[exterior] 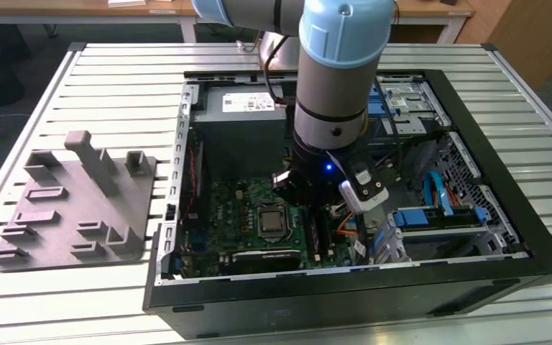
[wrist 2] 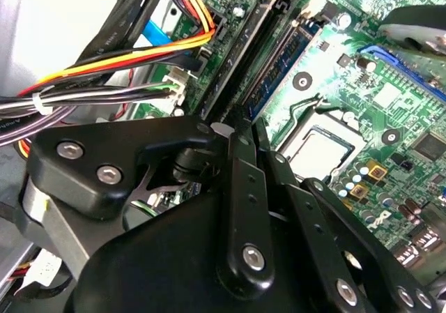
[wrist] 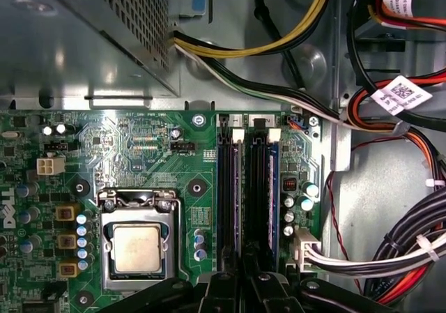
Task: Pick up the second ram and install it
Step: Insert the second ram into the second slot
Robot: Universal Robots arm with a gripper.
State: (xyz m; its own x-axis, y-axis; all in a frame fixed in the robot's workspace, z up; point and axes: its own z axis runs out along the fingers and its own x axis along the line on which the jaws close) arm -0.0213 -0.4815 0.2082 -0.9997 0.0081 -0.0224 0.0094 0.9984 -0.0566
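We found the gripper (wrist: 245, 279) low over the motherboard (wrist: 150, 156), its jaws seemingly clenched on the second ram (wrist: 256, 194), which stood in the slots right of the chip (wrist: 136, 248), so seating looked underway, though whether it had clicked home we couldn't tell.

The arm (exterior: 332, 93) stands almost vertical with its wrist pointing straight down, and the black gripper (wrist 2: 237, 128) at its end has its fingers (wrist 2: 240, 187) drawn close together, nearly touching.
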